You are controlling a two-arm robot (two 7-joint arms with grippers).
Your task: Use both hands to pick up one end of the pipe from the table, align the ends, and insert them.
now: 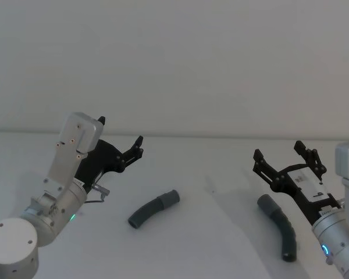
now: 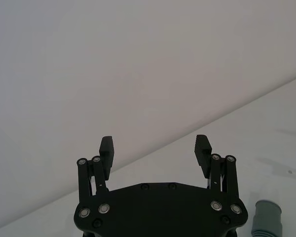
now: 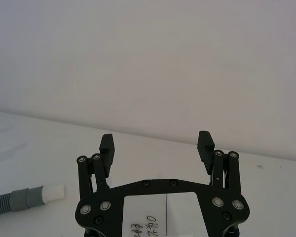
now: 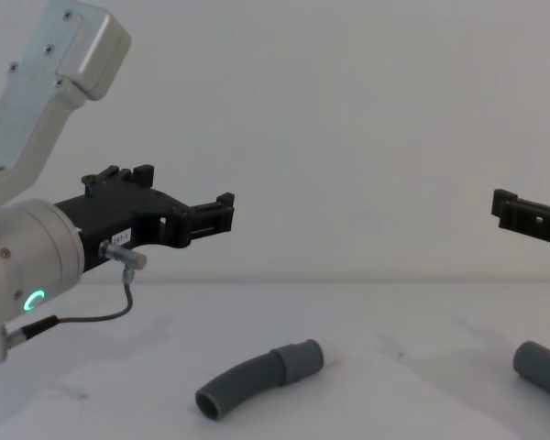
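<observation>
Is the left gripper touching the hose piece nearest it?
Apart. The chest view shows the left gripper open in the air, with a plain gap down to the left hose piece lying on the table.

Matt white table (image 1: 221, 168), ribbed dark-grey pipe (image 1: 146, 212) with smooth cuff (image 1: 171, 197), black matt plastic fingers (image 2: 106, 148), satin silver metal wrist (image 4: 27, 261)

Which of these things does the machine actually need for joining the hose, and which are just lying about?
Needed for the job:
- left hose piece and right hose piece, lying apart on the table
- left gripper and right gripper, both open and raised above the table

Not part of it:
- thin cable on the left arm
- plain wall behind
</observation>
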